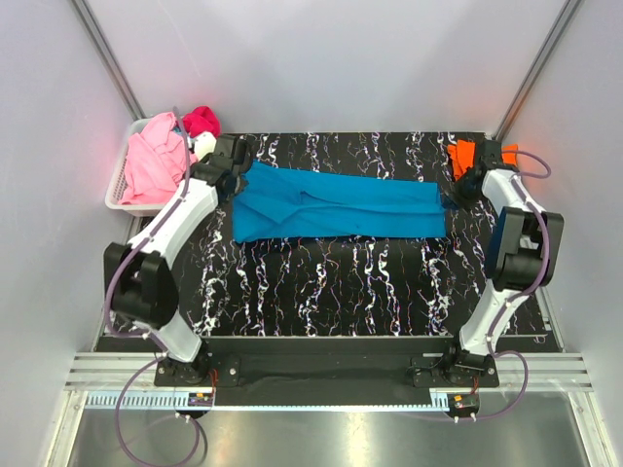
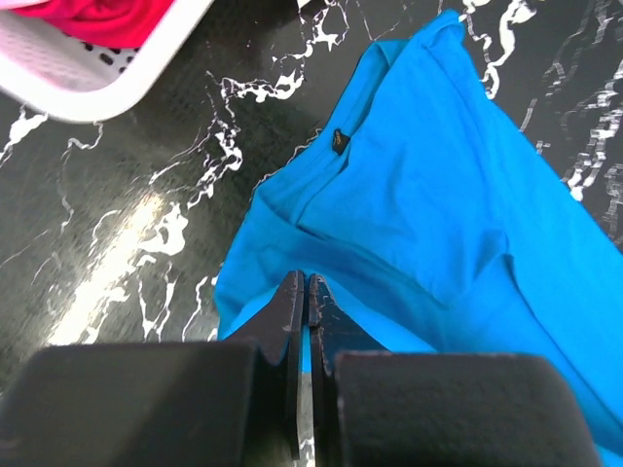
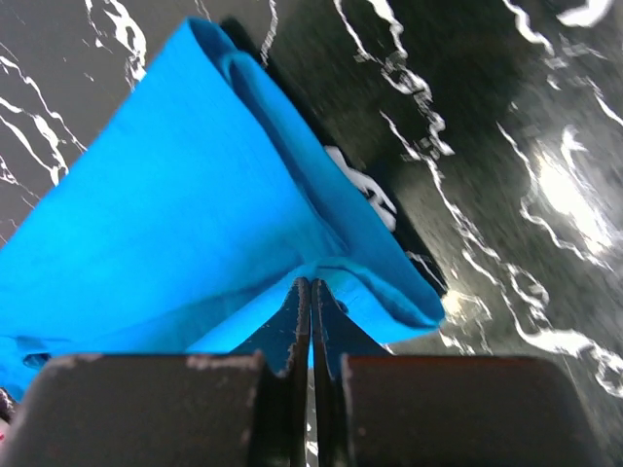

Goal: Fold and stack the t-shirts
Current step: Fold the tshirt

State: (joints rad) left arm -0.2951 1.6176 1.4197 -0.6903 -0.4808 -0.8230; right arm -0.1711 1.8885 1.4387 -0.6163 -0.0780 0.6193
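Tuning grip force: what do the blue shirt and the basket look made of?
Blue shirt: soft matte knit fabric, likely cotton; it creases and drapes. Basket: white plastic, it seems, smooth and rigid with moulded slots.

Six soft cotton short-sleeved t-shirts are showing: one turquoise-blue t-shirt (image 1: 341, 206), one orange t-shirt (image 1: 461, 156), one light pink t-shirt (image 1: 154, 161), one magenta t-shirt (image 1: 201, 121), one cream-white t-shirt, one teal t-shirt. One white slatted plastic basket (image 1: 119, 185) is showing.

Turquoise tee (image 1: 336, 206); orange tee (image 1: 460, 156), probably; black-and-white marbled table (image 1: 321, 282).
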